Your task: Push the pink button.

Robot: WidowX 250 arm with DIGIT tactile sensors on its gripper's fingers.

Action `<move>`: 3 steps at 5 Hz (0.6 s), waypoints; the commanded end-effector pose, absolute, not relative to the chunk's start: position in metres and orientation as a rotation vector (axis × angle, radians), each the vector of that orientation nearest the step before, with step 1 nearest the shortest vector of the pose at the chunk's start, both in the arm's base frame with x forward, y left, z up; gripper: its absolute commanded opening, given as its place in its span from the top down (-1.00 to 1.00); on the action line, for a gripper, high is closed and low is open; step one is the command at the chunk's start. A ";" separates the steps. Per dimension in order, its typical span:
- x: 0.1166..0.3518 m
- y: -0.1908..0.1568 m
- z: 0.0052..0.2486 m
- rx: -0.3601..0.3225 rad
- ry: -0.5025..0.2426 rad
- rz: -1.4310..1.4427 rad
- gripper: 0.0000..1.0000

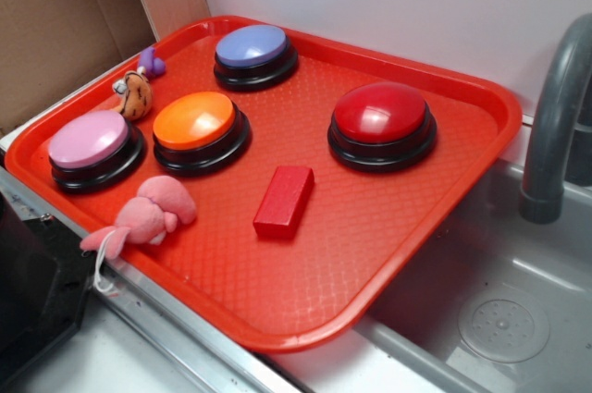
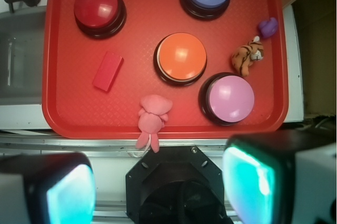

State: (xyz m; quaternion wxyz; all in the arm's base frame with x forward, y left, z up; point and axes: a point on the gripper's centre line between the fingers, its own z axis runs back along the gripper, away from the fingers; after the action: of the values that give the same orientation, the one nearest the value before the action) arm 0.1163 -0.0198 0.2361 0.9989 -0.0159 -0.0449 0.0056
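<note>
Gripper (image 2: 158,182) spread wide, high above the tray (image 2: 63,113).
It could hit the orange button (image 2: 180,57) beside the pink button (image 2: 230,97) by mistake.

pink button (image 1: 89,141) on tray (image 1: 388,254) | beside orange button (image 1: 194,121)

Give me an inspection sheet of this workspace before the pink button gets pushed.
Surface: red tray beside a sink.
Job's things: pink button at the tray's edge, next to the orange button; untouched.
Clutter: blue-purple button, red button, red block, pink plush, tiger toy, small purple toy.
Grippers: gripper above the tray's near edge, jaws wide apart, holding nothing.
Cables: nothing seen.
Surroundings: grey faucet, white wall, cardboard.
</note>
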 end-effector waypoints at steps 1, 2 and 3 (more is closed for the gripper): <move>0.116 -0.020 0.236 -0.032 -0.090 0.011 -1.00; 0.126 0.015 0.210 0.023 -0.052 0.018 -1.00; 0.145 0.045 0.199 0.096 -0.052 0.024 -1.00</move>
State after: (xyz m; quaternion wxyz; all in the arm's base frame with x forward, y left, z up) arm 0.1425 0.0393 0.1939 0.9990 0.0411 -0.0159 0.0100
